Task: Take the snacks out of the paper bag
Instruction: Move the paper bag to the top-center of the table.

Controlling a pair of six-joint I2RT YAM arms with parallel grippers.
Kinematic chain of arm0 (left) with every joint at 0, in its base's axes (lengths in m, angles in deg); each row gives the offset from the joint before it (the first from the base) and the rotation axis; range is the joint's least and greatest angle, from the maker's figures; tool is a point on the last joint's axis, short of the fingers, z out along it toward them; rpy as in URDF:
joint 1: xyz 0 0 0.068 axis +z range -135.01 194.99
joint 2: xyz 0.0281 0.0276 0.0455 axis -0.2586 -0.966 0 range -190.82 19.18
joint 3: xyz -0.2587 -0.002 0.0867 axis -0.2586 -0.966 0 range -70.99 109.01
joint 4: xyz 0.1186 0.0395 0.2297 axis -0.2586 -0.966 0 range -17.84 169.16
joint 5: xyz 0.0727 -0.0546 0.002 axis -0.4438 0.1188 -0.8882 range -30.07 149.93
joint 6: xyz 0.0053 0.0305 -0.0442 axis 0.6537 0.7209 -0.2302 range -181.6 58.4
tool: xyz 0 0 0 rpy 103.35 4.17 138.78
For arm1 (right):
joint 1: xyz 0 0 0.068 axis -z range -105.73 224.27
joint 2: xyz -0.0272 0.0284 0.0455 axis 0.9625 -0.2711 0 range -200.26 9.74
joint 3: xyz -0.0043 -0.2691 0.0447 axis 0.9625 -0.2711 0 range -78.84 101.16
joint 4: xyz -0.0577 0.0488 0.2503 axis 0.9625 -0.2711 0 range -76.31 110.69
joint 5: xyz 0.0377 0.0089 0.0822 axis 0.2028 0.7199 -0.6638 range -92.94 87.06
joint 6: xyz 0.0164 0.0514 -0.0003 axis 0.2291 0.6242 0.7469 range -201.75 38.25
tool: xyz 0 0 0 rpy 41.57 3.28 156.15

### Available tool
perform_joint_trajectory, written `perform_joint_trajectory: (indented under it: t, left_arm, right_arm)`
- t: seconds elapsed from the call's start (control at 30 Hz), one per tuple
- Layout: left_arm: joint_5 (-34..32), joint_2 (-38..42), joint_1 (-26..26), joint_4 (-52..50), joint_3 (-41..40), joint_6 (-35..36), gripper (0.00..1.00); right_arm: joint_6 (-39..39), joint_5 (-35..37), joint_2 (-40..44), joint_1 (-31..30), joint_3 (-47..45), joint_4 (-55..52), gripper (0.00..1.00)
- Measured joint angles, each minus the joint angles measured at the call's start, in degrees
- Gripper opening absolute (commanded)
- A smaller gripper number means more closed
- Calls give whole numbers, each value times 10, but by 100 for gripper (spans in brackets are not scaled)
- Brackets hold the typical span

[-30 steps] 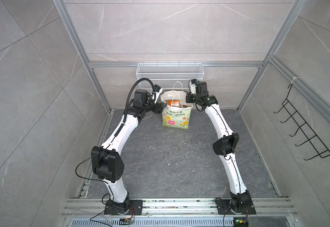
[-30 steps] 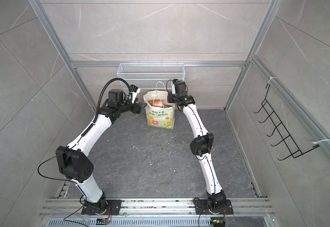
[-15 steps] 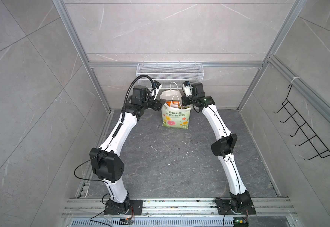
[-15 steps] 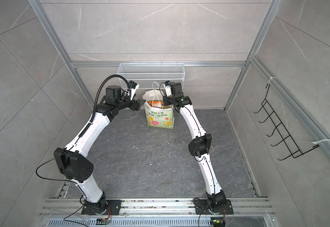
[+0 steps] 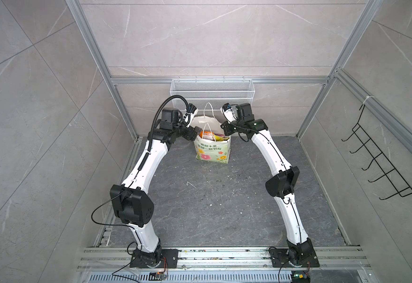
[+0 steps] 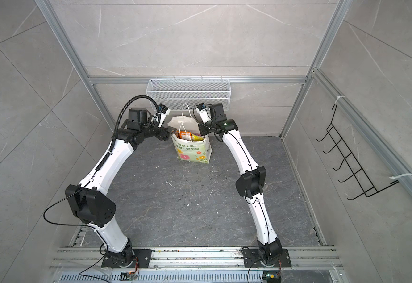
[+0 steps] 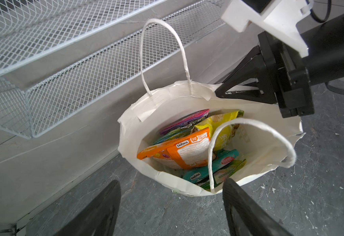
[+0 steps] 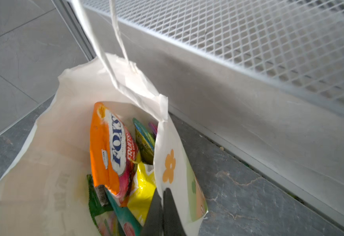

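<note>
The paper bag (image 5: pixel 212 150) (image 6: pixel 195 153) stands upright near the back wall, its mouth open. The snacks lie inside: an orange packet (image 7: pixel 179 151) (image 8: pixel 109 151) on top, with yellow (image 8: pixel 144 190), teal (image 7: pixel 224 158), purple (image 7: pixel 185 120) and green ones around it. My left gripper (image 7: pixel 172 181) (image 5: pixel 192 133) hovers open just outside the bag's rim on its left side, nothing between the fingers. My right gripper (image 8: pixel 163 191) (image 5: pixel 225 131) (image 7: pixel 221 93) is shut on the bag's right rim, one finger inside and one outside the wall.
A white wire-mesh basket (image 5: pixel 212 93) hangs on the back wall just above and behind the bag. A black wire hook rack (image 5: pixel 371 156) is mounted on the right wall. The grey stone floor (image 5: pixel 212 196) stretches in front of the bag.
My left gripper has risen a little and drawn slightly left beside the bag's mouth. The right wrist has swung a little leftward, still pinching the bag's rim.
</note>
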Motion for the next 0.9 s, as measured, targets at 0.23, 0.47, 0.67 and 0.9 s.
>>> perform_joint_trajectory:
  t: [0.23,0.47,0.67,0.9]
  left_arm:
    - [0,5,23,-21,-7,28,81]
    - [38,41,28,-26,-44,48,81]
    - [61,57,17,-31,-68,59,80]
    - [66,61,9,-33,-90,63,79]
  right_arm:
    - [-26,-8,168,-14,-308,147,0]
    - [-45,-6,230,-15,-401,184,0]
    - [-45,14,261,-15,-437,189,0]
    - [-51,12,337,-15,-529,193,0]
